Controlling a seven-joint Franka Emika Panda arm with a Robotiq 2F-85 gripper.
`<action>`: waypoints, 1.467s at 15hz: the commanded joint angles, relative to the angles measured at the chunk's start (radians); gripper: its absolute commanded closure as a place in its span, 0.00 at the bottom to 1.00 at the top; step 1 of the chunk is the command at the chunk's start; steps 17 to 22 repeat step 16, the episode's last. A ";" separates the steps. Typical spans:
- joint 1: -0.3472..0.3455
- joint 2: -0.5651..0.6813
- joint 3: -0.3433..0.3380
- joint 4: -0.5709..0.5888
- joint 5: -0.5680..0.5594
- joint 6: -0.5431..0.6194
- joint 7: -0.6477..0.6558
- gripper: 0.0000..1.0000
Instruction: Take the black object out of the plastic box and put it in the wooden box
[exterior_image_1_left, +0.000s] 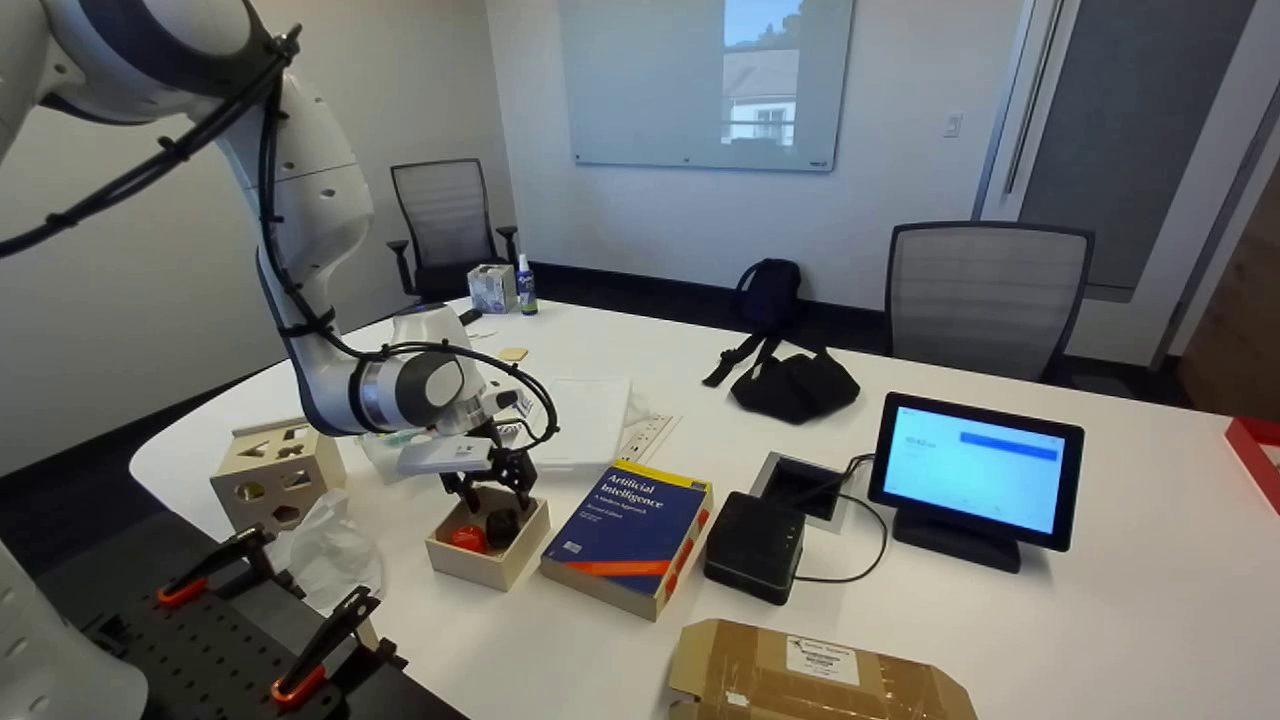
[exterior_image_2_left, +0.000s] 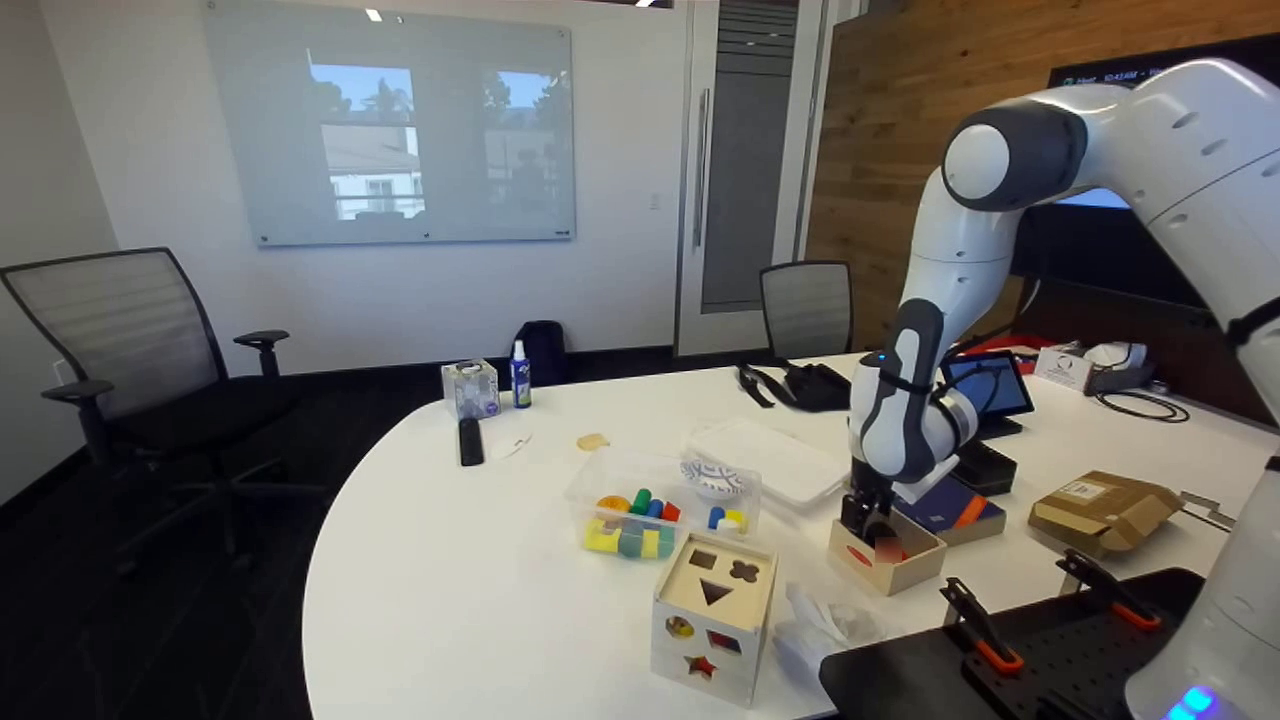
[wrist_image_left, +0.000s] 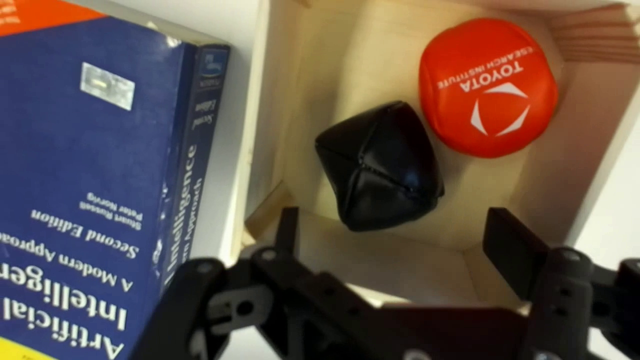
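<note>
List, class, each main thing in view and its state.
Gripper: open, holding nothing.
Wooden box: upright, top open.
Black object: in the wooden box, unheld.
Red ball: in the wooden box.
Plastic box: blocks inside.
Book: closed, cover up.
Tablet: screen lit.
Spray bottle: upright.
Base light: lit, blue.

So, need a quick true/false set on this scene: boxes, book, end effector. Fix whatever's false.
1. The black object lies in the wooden box with the red ball. True.
2. The end effector is shut on the black object. False: it is open and holds nothing.
3. The book lies beside the wooden box. True.
4. The plastic box is empty. False: it holds coloured pieces.
5. The red ball carries white print. True.
</note>
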 joint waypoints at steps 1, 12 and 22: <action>0.027 -0.134 0.003 -0.036 0.001 -0.110 -0.006 0.00; -0.147 -0.460 0.310 -0.027 0.049 -0.405 -0.097 0.00; -0.206 -0.487 0.387 -0.009 0.121 -0.444 -0.174 0.00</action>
